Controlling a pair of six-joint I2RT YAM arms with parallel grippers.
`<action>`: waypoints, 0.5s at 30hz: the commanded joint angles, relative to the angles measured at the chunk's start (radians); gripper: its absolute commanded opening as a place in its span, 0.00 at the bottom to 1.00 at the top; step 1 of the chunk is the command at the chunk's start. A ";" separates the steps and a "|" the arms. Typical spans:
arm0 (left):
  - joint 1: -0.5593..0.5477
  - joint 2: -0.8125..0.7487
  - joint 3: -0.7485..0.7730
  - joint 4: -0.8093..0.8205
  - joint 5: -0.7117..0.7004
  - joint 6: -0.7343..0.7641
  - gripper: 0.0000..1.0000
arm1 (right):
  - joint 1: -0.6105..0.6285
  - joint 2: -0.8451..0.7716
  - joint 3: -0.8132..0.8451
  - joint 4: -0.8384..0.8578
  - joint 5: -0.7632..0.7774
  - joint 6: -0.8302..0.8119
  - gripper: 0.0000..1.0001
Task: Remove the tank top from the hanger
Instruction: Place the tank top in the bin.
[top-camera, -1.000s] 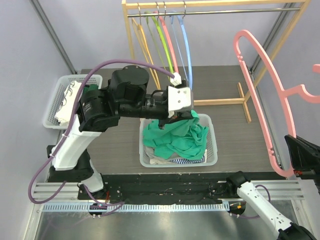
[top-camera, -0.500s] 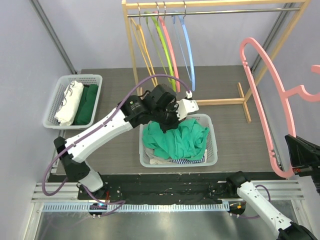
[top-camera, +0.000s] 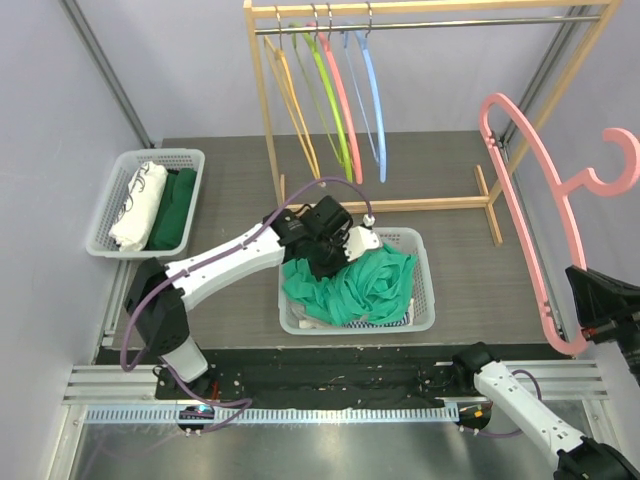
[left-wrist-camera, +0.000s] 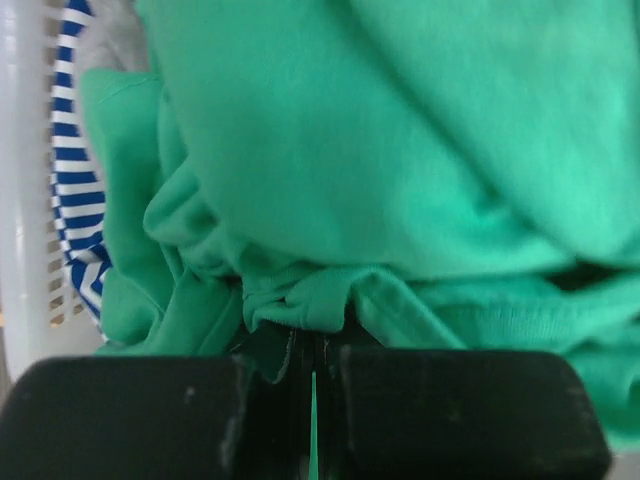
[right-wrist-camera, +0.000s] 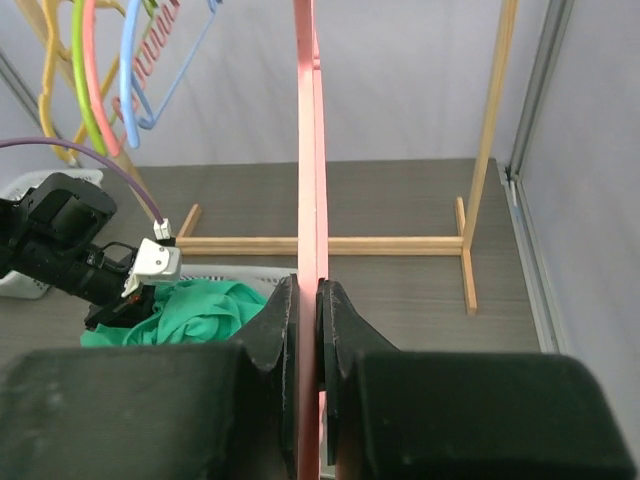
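Observation:
The green tank top (top-camera: 365, 285) lies bunched in the white basket (top-camera: 426, 285) at the table's middle, off the hanger. My left gripper (top-camera: 335, 258) reaches down into the basket. In the left wrist view the left gripper (left-wrist-camera: 313, 345) is shut on a fold of the tank top (left-wrist-camera: 400, 150), a thin strip of green showing between its fingers. The pink hanger (top-camera: 525, 190) stands bare in the air at the right. My right gripper (top-camera: 598, 310) holds one of its shoulder arms. The right wrist view shows the right gripper (right-wrist-camera: 306, 300) shut on the hanger (right-wrist-camera: 305, 140).
A wooden rack (top-camera: 268, 110) at the back carries several coloured hangers (top-camera: 335, 95). Another white basket (top-camera: 107, 205) at the left holds folded white and green clothes. A blue-striped garment (left-wrist-camera: 75, 200) lies under the tank top.
My left arm has swung down from above the basket, lowering the tank top into it. The pink hanger has turned slightly in my right gripper.

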 joint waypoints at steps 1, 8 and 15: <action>0.001 0.062 -0.042 0.011 -0.011 0.058 0.00 | 0.002 0.115 0.020 -0.026 0.055 0.028 0.01; 0.001 0.088 -0.197 0.135 -0.075 0.126 0.11 | 0.002 0.174 -0.026 0.007 0.088 0.039 0.01; 0.001 0.045 -0.191 0.131 -0.098 0.111 0.99 | 0.002 0.224 -0.043 0.073 0.068 0.018 0.01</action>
